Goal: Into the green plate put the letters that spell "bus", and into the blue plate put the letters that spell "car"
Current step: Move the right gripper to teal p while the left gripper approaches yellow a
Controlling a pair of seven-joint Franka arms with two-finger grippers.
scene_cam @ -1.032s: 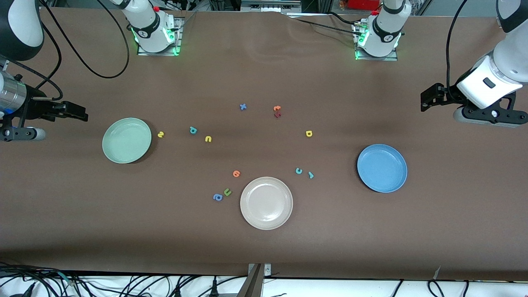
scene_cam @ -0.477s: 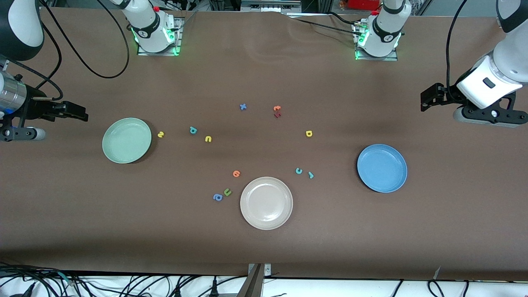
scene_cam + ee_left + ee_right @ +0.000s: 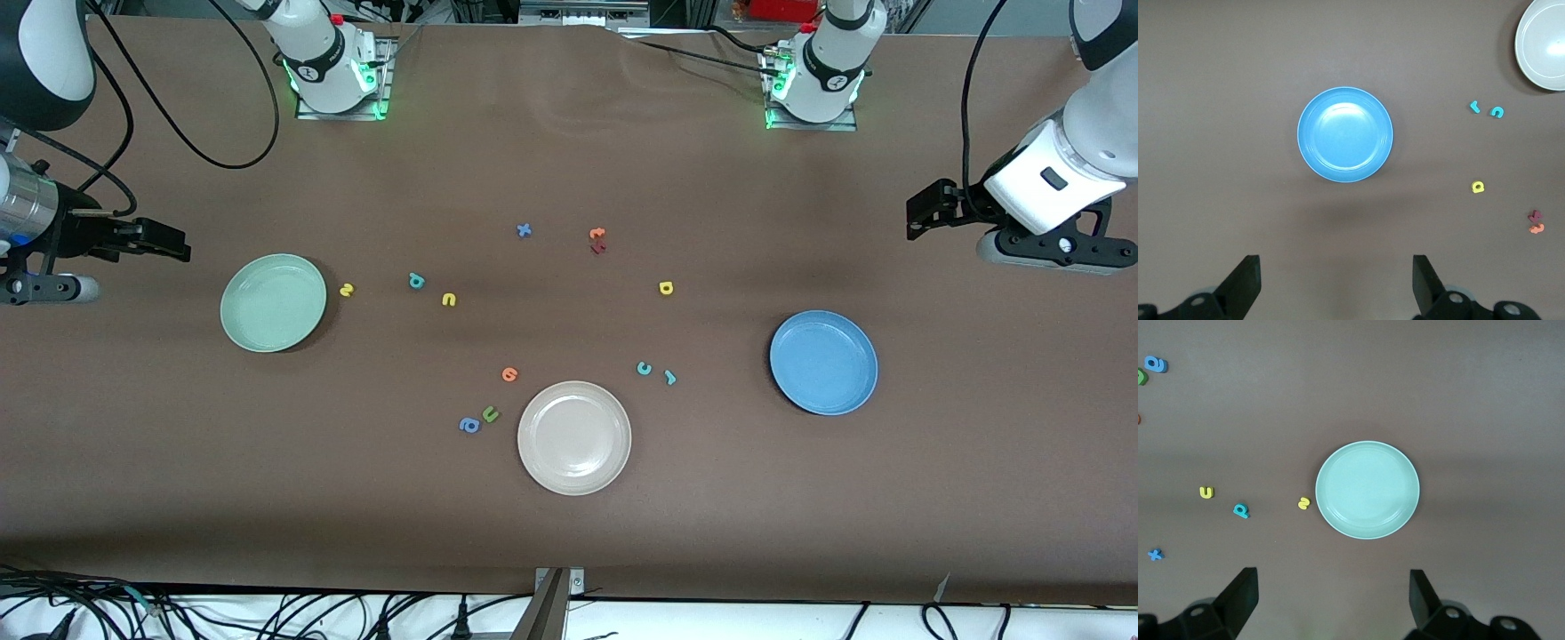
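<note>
The green plate (image 3: 273,302) lies empty toward the right arm's end, with the yellow "s" (image 3: 347,289) beside its rim, then the teal "b" (image 3: 416,281) and yellow "u" (image 3: 449,300). The blue plate (image 3: 823,362) lies empty toward the left arm's end. The teal "c" (image 3: 644,368) and teal "r" (image 3: 670,377) sit together; the yellow "a" (image 3: 666,287) lies farther from the camera. My right gripper (image 3: 164,242) hangs open over bare table by the green plate (image 3: 1367,489). My left gripper (image 3: 925,213) hangs open over bare table by the blue plate (image 3: 1345,134).
A beige-white plate (image 3: 574,436) lies nearest the camera, mid-table. Beside it are an orange letter (image 3: 508,374), a green "u" (image 3: 490,413) and a blue "a" (image 3: 469,425). A blue "x" (image 3: 524,230) and orange and red letters (image 3: 597,240) lie farther back.
</note>
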